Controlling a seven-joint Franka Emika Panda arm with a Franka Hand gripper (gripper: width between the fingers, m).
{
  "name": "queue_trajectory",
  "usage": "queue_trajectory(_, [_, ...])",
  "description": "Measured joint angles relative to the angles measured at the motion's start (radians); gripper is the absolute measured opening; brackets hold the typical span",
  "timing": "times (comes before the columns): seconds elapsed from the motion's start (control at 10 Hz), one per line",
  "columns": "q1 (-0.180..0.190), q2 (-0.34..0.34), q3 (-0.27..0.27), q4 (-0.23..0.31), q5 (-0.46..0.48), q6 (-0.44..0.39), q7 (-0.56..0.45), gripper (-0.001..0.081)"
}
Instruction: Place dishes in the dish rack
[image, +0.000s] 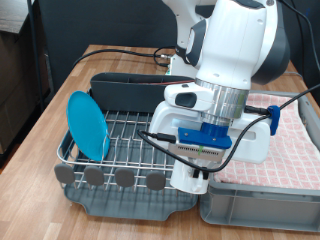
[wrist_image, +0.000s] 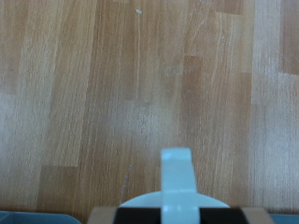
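The bright-blue plate (image: 88, 125) stands on edge in the silver wire dish rack (image: 130, 140), at the exterior view's left. My gripper (image: 190, 178) hangs over the rack's right end, next to the crate. It is shut on the small white mug (image: 186, 180). In the wrist view the mug's rim (wrist_image: 173, 200) and its handle (wrist_image: 175, 173) show just ahead of my dark fingertips (wrist_image: 135, 217), with bare wood behind them. The wooden spoon lies in the rack's dark caddy.
A grey crate lined with pink checkered cloth (image: 292, 150) stands right of the rack. The rack's dark caddy (image: 130, 86) runs along its far side and round grey knobs (image: 123, 178) line its near edge. Black cables (image: 130, 55) lie on the wooden table (image: 60, 95).
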Motion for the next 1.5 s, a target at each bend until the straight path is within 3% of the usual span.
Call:
queue_trajectory(0.5, [-0.009, 0.047, 0.011, 0.028, 0.0, 0.015, 0.001, 0.0072])
queue_trajectory(0.6, [-0.009, 0.053, 0.012, 0.032, 0.001, 0.015, 0.001, 0.0228])
queue_trajectory(0.7, [-0.009, 0.056, 0.013, 0.035, 0.001, 0.014, 0.001, 0.0228])
queue_trajectory(0.9, [-0.011, 0.062, 0.021, 0.054, 0.002, -0.034, 0.001, 0.0578])
queue_trajectory(1.0, [-0.011, 0.062, 0.024, 0.073, 0.002, -0.086, 0.0, 0.0578])
queue_trajectory(1.1, [-0.011, 0.062, 0.025, 0.096, 0.002, -0.139, 0.0, 0.0726])
queue_trajectory(1.2, [-0.011, 0.06, 0.026, 0.115, 0.002, -0.174, 0.0, 0.0726])
queue_trajectory(1.3, [-0.011, 0.055, 0.027, 0.127, 0.002, -0.198, 0.0, 0.0787])
queue_trajectory(1.5, [-0.01, 0.029, 0.027, 0.139, 0.002, -0.252, 0.0, 0.0799])
